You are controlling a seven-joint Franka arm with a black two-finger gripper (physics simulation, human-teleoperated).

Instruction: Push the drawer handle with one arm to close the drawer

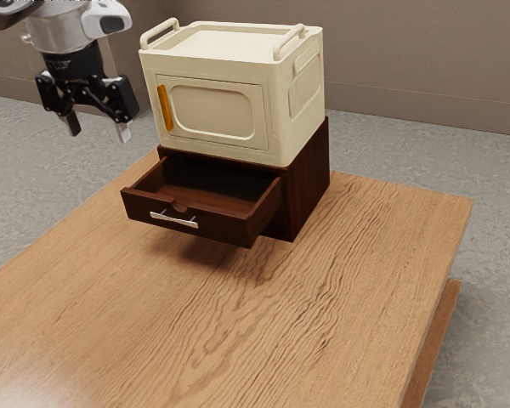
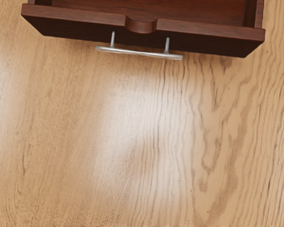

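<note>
My gripper hangs at the exterior view's upper left, its two fingers apart with nothing between them. It is higher than the drawer and well away from the handle. The dark brown drawer stands pulled out of its cabinet, and its inside looks bare. A silver bar handle is fixed across the drawer front. In the wrist view the drawer front and the handle appear beyond bare wood, with a rounded notch in the front's upper edge.
On top of the cabinet rests a cream box with an orange door handle and two top rails. The wooden table extends in front of the drawer and along the cabinet's side. Grey floor surrounds it.
</note>
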